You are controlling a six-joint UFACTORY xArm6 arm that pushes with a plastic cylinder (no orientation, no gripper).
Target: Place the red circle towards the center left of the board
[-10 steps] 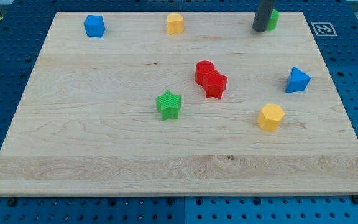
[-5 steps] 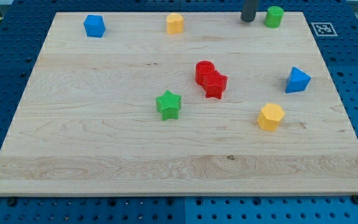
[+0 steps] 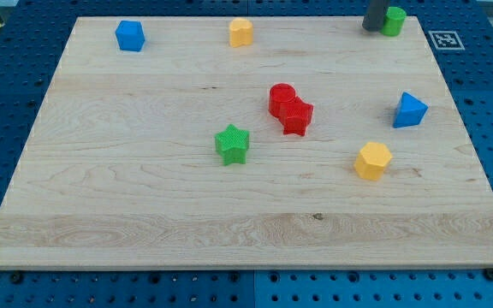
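Camera view. The rod's lower end, my tip [image 3: 373, 27], serves as the end effector; it rests at the view's top right of the surface [image 3: 144, 214], touching or just beside the green block [image 3: 393, 20] on that block's left side. It has no jaws, so it neither opens nor closes, and it holds nothing.

The red circle [image 3: 281, 97] lies well below and to the left of my tip, near the middle of the surface, pressed against a second red block [image 3: 297, 116] on its lower right. The green star [image 3: 232, 144] sits further left and lower.

Risks, as judged: a push begun from the right would likely carry the second red block along with the circle; a path angled downward could strike the green star; leaving the corner carelessly could nudge the green block off the edge.
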